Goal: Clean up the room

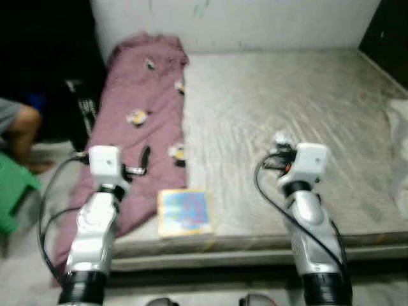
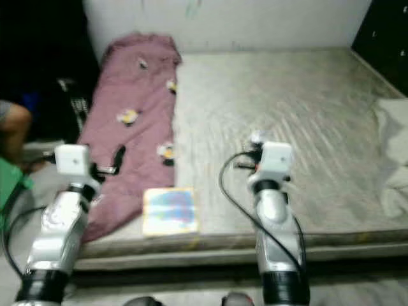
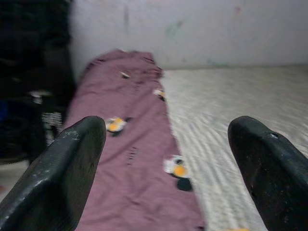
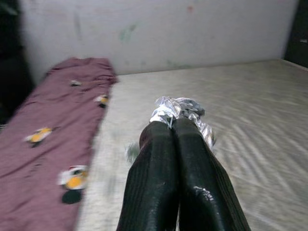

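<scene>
A crumpled silver foil wrapper (image 4: 180,108) is pinched at the tips of my right gripper (image 4: 172,127), which is shut on it. The gripper hangs over the middle of the bare grey mattress (image 1: 287,89), where the foil (image 1: 281,138) shows as a small bright lump. My left gripper (image 3: 168,131) is open with nothing between its fingers, and it hovers above the pink blanket (image 1: 143,95) with small cartoon prints that lies along the mattress's left side. A blue and pink book (image 1: 184,212) rests flat near the mattress's front edge, between my two arms.
A white cloth (image 2: 394,153) is heaped at the mattress's right edge. A person's leg (image 1: 19,131) and a green stool (image 1: 11,188) are on the floor to the left, beside a dark basket (image 1: 86,111). The white wall runs behind the bed, with dark furniture (image 1: 389,32) at the far right.
</scene>
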`<state>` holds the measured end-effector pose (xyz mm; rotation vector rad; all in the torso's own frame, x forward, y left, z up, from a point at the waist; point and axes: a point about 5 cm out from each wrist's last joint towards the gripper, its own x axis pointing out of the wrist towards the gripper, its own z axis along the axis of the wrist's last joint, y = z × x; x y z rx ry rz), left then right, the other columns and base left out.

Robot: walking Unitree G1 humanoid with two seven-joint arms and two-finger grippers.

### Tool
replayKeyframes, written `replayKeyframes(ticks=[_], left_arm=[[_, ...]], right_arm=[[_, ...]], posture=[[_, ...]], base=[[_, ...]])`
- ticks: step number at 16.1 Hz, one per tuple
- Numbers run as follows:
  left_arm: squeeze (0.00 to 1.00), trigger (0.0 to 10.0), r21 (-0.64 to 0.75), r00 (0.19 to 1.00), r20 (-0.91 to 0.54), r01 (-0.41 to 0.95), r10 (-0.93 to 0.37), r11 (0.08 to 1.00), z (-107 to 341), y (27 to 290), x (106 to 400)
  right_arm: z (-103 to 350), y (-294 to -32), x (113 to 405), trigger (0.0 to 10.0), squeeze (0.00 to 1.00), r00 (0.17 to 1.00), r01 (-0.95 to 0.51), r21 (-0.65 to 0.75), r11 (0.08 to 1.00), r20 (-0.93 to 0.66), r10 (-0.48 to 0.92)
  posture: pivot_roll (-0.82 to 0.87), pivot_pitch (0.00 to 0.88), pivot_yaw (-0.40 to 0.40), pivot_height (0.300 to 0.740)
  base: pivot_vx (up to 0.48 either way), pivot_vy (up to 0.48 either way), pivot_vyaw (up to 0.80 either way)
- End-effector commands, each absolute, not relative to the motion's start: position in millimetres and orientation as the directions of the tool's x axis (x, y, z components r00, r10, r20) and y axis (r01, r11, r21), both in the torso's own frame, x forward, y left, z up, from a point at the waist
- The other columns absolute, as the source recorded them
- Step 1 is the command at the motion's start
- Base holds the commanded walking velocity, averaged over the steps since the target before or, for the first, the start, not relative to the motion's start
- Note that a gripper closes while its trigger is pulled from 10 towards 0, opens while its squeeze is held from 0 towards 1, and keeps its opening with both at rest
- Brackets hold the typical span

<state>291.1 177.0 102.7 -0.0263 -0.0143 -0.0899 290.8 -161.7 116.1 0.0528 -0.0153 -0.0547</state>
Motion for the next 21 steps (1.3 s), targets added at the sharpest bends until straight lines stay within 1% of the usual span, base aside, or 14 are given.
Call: replayKeyframes(ticks=[1,12,13,17,19,21], left_arm=[[0.00,10.0,-0.023,0.994,0.013,0.111,-0.111,0.994,102.4,170.4,291.9],[0.00,10.0,-0.018,0.994,0.018,0.111,-0.110,0.994,103.2,170.2,292.6],[0.00,10.0,-0.019,0.994,0.018,0.110,-0.110,0.994,103.2,170.3,292.6],[0.00,10.0,-0.020,0.994,0.023,0.107,-0.107,0.994,103.6,170.2,292.3],[0.00,10.0,-0.021,0.994,0.024,0.109,-0.108,0.994,103.6,170.0,292.4],[0.00,10.0,-0.020,0.994,0.024,0.110,-0.110,0.994,103.6,170.0,292.3]], right_arm=[[118.2,-169.6,290.8,10.0,0.00,0.997,0.079,0.043,0.996,0.023,-0.080],[120.0,-168.7,291.0,10.0,0.00,0.997,0.075,0.051,0.996,0.031,-0.077],[120.0,-168.5,291.0,10.0,0.00,0.997,0.075,0.052,0.996,0.031,-0.077],[121.0,-166.5,290.8,10.0,0.00,0.998,0.054,0.041,0.998,0.039,-0.055],[123.1,-163.2,290.4,10.0,0.00,0.998,0.026,0.023,0.999,0.052,-0.027],[123.0,-162.7,290.2,10.0,0.00,0.998,0.026,0.026,0.999,0.051,-0.027]], posture=[[-0.10,0.000,0.057,0.740],[-0.10,0.000,0.058,0.740],[-0.10,0.000,0.058,0.740],[-0.10,0.000,0.057,0.740],[-0.10,0.000,0.057,0.740],[-0.10,0.000,0.058,0.740]], base=[[0.000,0.480,0.00],[0.000,0.476,0.00],[0.000,0.262,0.00],[0.000,0.000,0.00],[0.000,0.000,0.75],[0.000,0.000,0.80]])
